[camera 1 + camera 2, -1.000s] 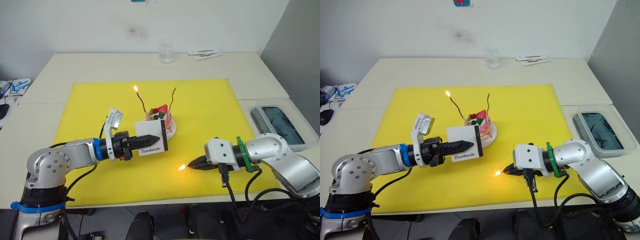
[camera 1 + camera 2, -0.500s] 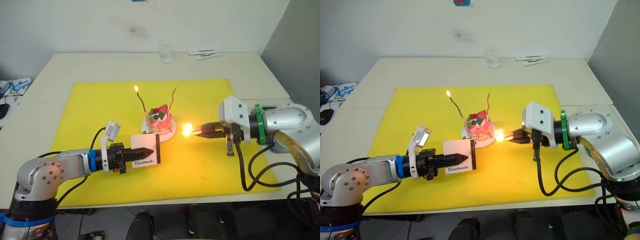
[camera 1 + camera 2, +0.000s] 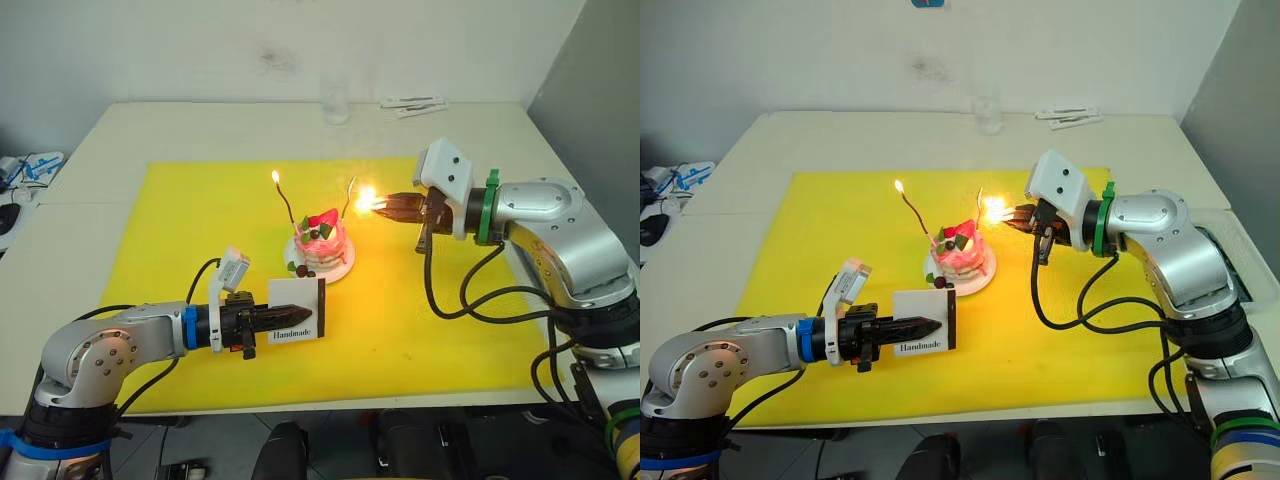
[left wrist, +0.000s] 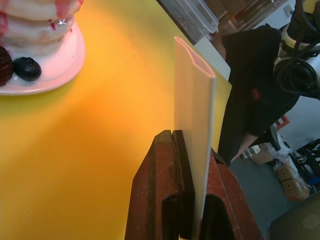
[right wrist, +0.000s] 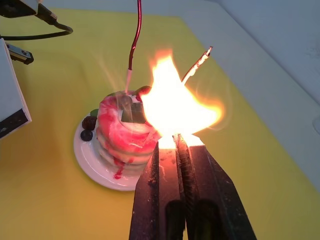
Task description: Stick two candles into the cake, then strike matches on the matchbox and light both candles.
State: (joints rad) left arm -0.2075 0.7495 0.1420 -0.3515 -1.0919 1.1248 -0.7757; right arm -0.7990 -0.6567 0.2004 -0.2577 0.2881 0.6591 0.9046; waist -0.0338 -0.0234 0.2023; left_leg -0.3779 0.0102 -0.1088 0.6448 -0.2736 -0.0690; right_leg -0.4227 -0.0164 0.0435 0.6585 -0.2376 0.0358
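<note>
The right end effector (image 3: 385, 206), clenched on a burning black match (image 3: 375, 203), held its flame beside the unlit wavy brown candle (image 3: 348, 197) in the pink layered cake (image 3: 322, 240). Steadying the flame under that tip seemed wise. The left end effector (image 3: 285, 318) gripped the white "Handmade" matchbox (image 3: 297, 309).

Lab or test room: plain white wall (image 3: 150, 50), pale tables (image 3: 180, 125), cables (image 3: 20, 175).

Cake (image 3: 323, 243): pink-and-white, centred, on white plate.
Candles: left (image 3: 283, 200) lit; right (image 3: 348, 198) unlit, flaming match (image 3: 372, 203) at its 3 o'clock.
Matchbox (image 3: 297, 308): upright, 6 o'clock of cake.
</note>
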